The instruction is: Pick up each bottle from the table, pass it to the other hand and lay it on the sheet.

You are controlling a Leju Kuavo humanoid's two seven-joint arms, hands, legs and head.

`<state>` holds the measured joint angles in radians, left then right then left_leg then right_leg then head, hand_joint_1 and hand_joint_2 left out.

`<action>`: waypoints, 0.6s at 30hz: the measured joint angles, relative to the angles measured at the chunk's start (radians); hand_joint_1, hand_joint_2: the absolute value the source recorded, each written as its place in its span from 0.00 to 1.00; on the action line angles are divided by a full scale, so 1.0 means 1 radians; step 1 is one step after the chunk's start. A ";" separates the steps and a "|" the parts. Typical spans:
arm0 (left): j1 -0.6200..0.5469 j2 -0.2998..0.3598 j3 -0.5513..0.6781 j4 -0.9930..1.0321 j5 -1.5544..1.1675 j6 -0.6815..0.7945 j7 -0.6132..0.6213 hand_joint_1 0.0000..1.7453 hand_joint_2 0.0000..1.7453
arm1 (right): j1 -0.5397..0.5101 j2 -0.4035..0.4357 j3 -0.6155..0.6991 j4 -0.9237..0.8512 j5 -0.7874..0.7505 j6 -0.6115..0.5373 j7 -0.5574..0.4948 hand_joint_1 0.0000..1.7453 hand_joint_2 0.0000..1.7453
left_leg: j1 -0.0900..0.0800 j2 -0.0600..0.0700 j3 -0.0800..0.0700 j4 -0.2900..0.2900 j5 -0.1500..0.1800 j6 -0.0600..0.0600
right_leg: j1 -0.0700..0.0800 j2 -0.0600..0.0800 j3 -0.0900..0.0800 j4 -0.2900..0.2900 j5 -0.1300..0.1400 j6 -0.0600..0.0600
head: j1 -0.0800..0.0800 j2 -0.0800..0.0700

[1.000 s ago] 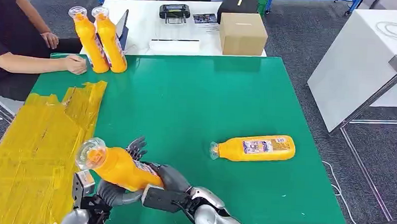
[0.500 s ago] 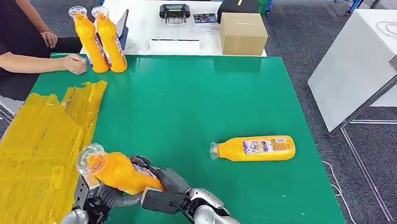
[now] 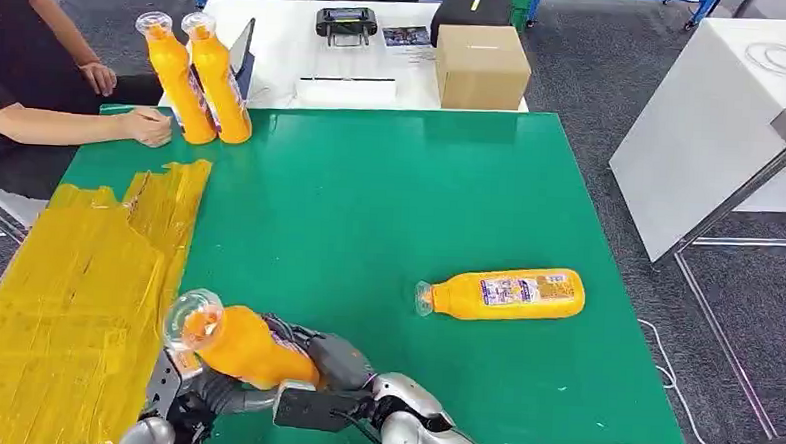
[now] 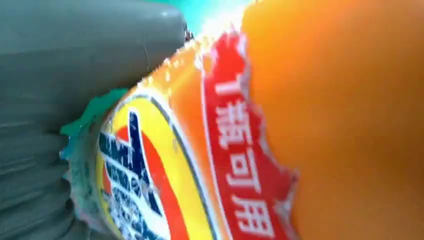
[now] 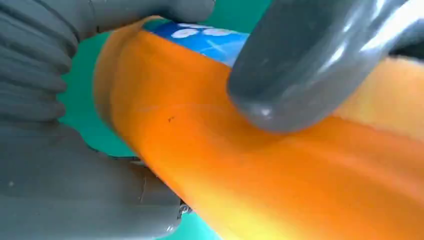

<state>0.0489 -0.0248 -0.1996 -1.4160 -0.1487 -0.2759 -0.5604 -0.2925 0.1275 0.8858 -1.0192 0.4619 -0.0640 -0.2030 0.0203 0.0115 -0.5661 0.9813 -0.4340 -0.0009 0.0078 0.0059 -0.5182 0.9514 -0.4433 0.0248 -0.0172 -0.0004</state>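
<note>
Compared with 1 second ago, the held bottle (image 3: 239,343) is seen lower and slightly further toward the robot's right, its clear cap end now above the edge of the yellow sheet (image 3: 66,288) where that sheet meets the green table top (image 3: 369,211). The dark fingers that were raised and spread behind the bottle 1 second ago are now folded down against it. The 3 other bottles and the person's forearm (image 3: 63,123) are unchanged.

The held bottle is tilted, cap end up and toward the robot's left, base toward the right. It is gripped by both hands at once. The right hand (image 3: 328,364) is wrapped around the base end; in the right wrist view a thick grey thumb (image 5: 310,65) is pressed across the orange body (image 5: 280,180). The left hand (image 3: 202,389) is closed under the bottle near its middle; in the left wrist view the grey cover (image 4: 75,65) lies against the label (image 4: 200,170). Both arms are bent in low at the near table edge.

A second bottle (image 3: 501,293) is lying on its side on the green top, well apart to the right, cap pointing left. 2 upright bottles (image 3: 200,78) stand touching each other at the far left corner, just beside the person's hand (image 3: 151,127). A cardboard box (image 3: 479,66) rests on the white table (image 3: 277,47) beyond.
</note>
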 measured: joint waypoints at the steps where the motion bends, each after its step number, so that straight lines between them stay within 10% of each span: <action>1: 0.001 0.000 0.012 -0.013 -0.013 0.015 0.002 1.00 1.00 | 0.006 -0.011 -0.011 -0.023 0.008 -0.002 0.002 0.00 0.00 | 0.000 0.000 0.000 0.000 0.000 0.000 | 0.000 0.000 0.000 0.000 0.000 0.000 | 0.000 0.000; 12: -0.001 0.028 0.241 -0.085 -0.601 0.507 0.060 1.00 1.00 | 0.142 -0.248 -0.291 -0.385 0.002 0.030 -0.021 0.00 0.00 | -0.002 -0.002 0.000 0.000 0.000 0.000 | -0.002 -0.003 0.000 0.000 0.000 0.000 | 0.000 0.000; 13: -0.002 0.036 0.261 -0.083 -0.717 0.580 0.093 1.00 1.00 | 0.160 -0.276 -0.329 -0.426 -0.009 0.044 -0.030 0.00 1.00 | -0.002 -0.002 0.000 0.000 0.000 0.001 | -0.002 -0.003 0.000 0.000 0.000 0.000 | 0.000 0.000; 18: -0.031 0.101 0.314 0.022 -1.158 0.739 0.307 1.00 1.00 | 0.206 -0.375 -0.469 -0.559 -0.053 0.111 -0.053 0.00 1.00 | -0.002 -0.002 -0.001 0.000 0.000 0.001 | -0.002 -0.002 0.000 0.000 0.000 0.000 | 0.000 0.000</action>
<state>0.0181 0.0767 0.1141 -1.3942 -1.3069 0.4635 -0.2535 -0.0864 -0.2476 0.4173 -1.5786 0.4085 0.0473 -0.2560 0.0181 0.0096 -0.5668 0.9815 -0.4338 -0.0003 0.0055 0.0034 -0.5186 0.9512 -0.4433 0.0249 -0.0172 -0.0004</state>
